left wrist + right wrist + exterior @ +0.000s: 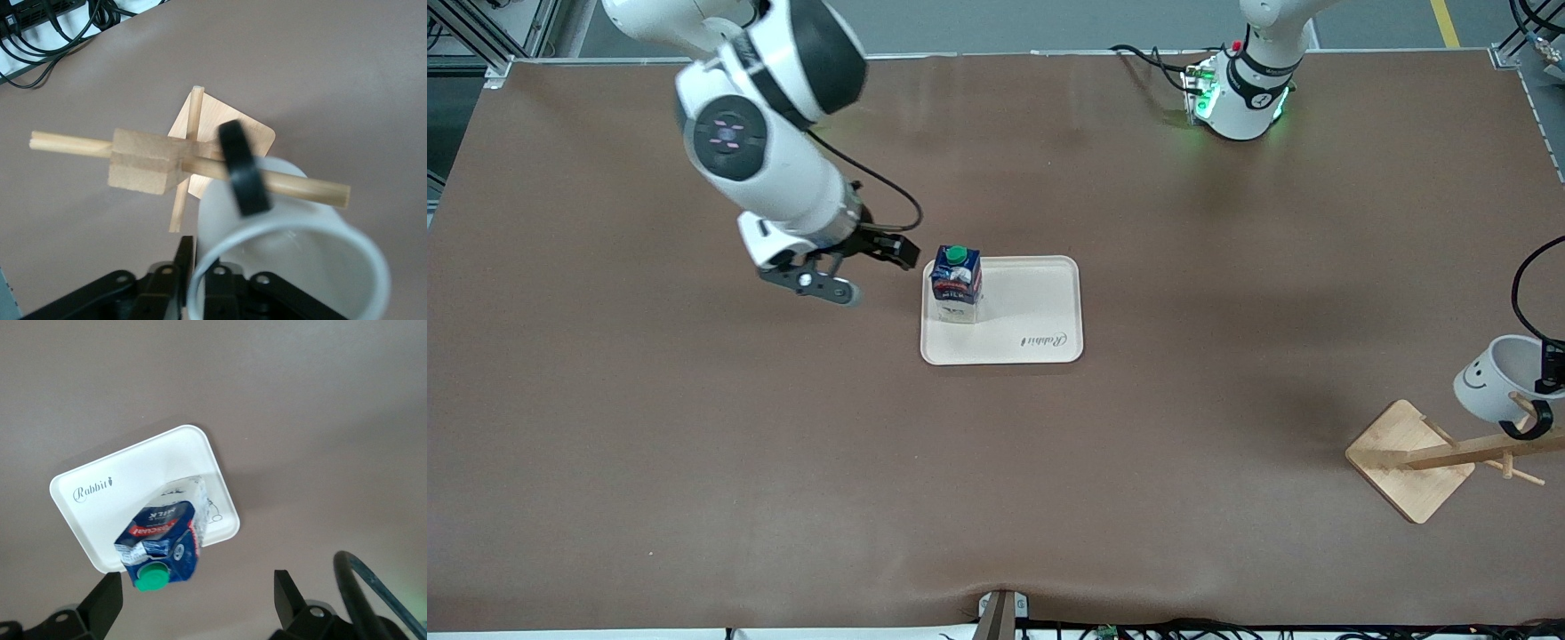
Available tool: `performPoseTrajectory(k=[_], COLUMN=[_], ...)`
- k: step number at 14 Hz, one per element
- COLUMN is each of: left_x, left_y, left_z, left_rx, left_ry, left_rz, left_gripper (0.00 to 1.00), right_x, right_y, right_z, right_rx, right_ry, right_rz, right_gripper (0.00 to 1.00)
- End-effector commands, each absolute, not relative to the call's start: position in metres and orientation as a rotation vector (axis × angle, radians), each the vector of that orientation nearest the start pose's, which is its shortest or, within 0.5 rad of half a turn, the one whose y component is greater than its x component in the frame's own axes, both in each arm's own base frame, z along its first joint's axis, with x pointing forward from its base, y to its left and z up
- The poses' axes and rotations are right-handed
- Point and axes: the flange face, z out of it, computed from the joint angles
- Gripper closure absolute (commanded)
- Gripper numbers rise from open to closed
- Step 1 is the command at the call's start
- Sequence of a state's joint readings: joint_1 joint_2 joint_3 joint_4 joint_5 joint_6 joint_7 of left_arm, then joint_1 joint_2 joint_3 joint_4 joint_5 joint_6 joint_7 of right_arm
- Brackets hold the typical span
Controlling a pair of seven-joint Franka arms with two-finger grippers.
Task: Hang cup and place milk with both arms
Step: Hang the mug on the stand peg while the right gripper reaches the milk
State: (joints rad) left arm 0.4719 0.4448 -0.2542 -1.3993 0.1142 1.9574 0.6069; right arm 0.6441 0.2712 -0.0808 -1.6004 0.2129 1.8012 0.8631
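**Tools: right one spread beside the tray, left one at the cup on the rack**

Right tool [871,267]: hangs over the bare counter [694,462] just beside the tray [1049,338], on the tray's edge toward the right arm's end. Fingers spread wide, nothing between them. In the right wrist view both fingertips [103,600] stand apart with the milk carton in sight between and past them, untouched.

Milk carton [956,284]: stands upright on the tray, in the tray corner toward the right arm's end and farther from the front camera. Green cap [151,577] on top. Script lettering shows on the tray's bare part, nearer the front camera than the carton.

Left tool [193,280]: at the rim of the cup [1494,378], above the wooden rack [1409,458], well away from the tray toward the left arm's end of the counter. One finger sits inside the rim, the other outside, both close against the cup wall; they pinch it.

Cup: tilted, mouth up and sideways, smiley face showing. Its black handle [243,167] is looped around one peg of the rack. The rack leans in the front view; square base on the counter.
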Motion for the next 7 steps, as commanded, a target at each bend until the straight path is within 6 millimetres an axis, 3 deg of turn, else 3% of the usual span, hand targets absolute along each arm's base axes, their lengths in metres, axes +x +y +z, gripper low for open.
performPoseTrajectory(k=[1,4,7], left_x=[0.681,0.677,0.670], left_y=[0.182,0.173,0.142], left_z=[0.477,0.494,0.525], left_rx=[-3.057,-3.074,-3.085], left_ry=[0.558,0.465,0.308], left_rz=[-0.226,-0.244,-0.245], left_gripper=[0.00,0.00,0.00], right_x=[0.523,0.515,0.510], right_y=[0.386,0.406,0.418], right_z=[0.447,0.425,0.409], right_rx=[-2.992,-2.998,-2.992], right_ry=[0.568,0.623,0.605], right_rz=[0.209,0.214,0.187], right_gripper=[0.00,0.00,0.00])
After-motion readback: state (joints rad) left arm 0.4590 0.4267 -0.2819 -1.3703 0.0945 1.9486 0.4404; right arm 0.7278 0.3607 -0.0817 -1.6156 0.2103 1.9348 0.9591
